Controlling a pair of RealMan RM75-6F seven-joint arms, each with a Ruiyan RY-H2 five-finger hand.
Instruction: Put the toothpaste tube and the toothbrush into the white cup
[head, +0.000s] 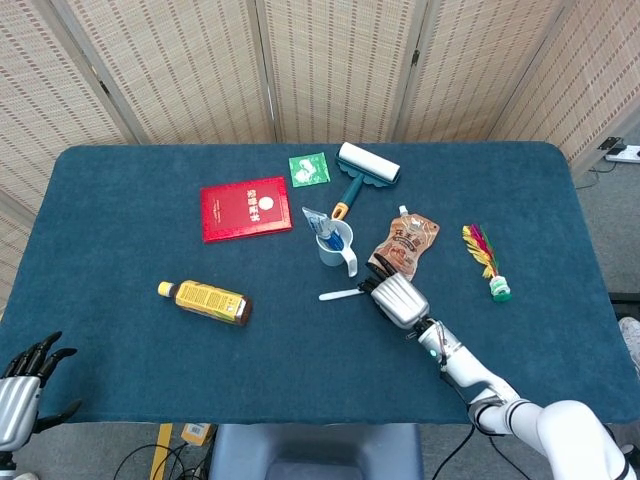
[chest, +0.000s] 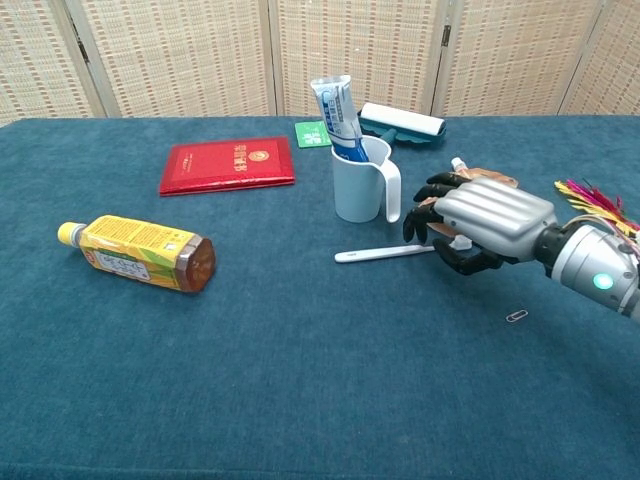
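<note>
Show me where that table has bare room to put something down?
Free: the blue cloth table left of the red booklet, and the strip in front of the yellow bottle. Crowded: around the white cup, brown pouch and right hand.

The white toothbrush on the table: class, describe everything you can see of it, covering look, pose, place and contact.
The slim white plastic toothbrush lies flat on the dark blue cloth table, roughly crosswise, just in front of the white handled cup. One end points toward the yellow-labelled bottle; the other reaches the right hand, whose dark fingers curl over it. Whether they grip it cannot be told. Its bristles are too small to make out.
</note>
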